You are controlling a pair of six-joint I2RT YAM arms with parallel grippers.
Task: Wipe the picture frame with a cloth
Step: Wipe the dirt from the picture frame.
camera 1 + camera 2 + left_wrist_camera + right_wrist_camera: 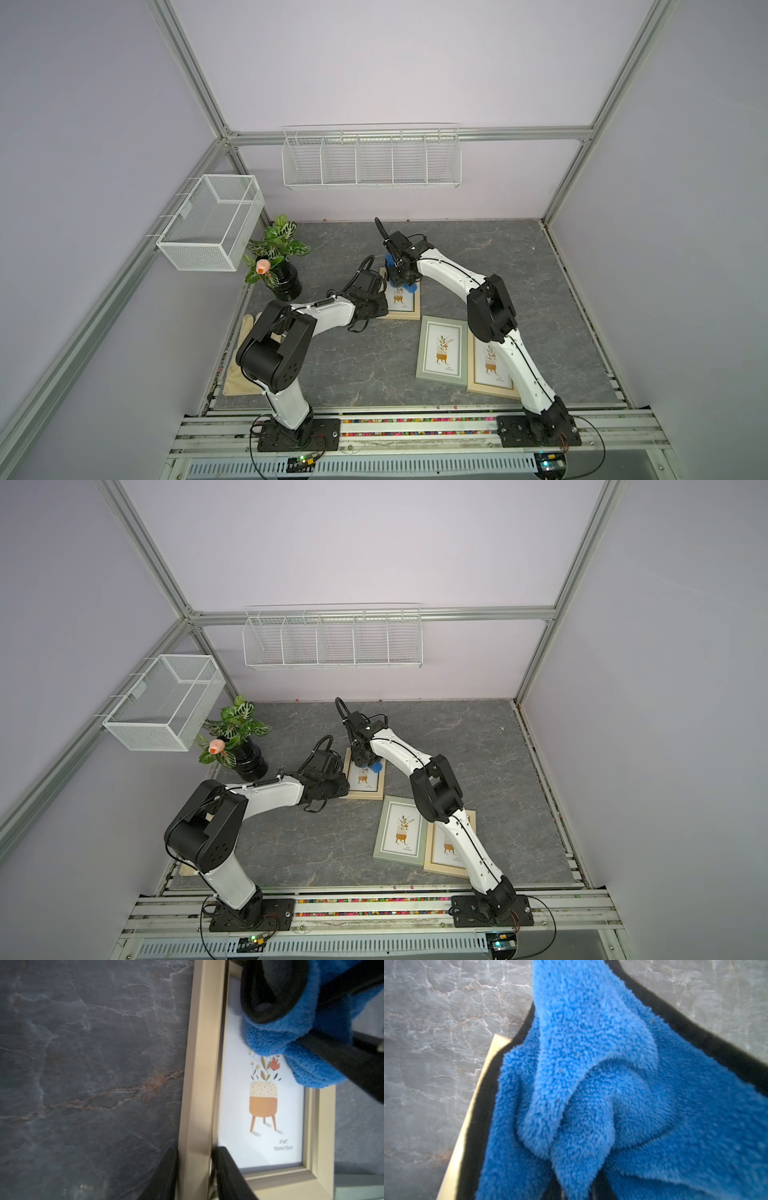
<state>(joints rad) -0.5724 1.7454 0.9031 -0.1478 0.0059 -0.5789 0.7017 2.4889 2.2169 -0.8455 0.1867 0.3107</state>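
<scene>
Wiping seems underway, far from done: the right tool clamps the blue cloth, bunched on the picture frame at its far end on the desk; the left tool straddles a side rail, whether gripping I can't tell

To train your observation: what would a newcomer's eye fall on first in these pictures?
The blue cloth, bunched in the fingers of the right gripper, rests on the wooden picture frame in the middle of the table. The fingers of the left gripper grip that frame's edge. Nearer, two more frames lie by the right arm.
</scene>
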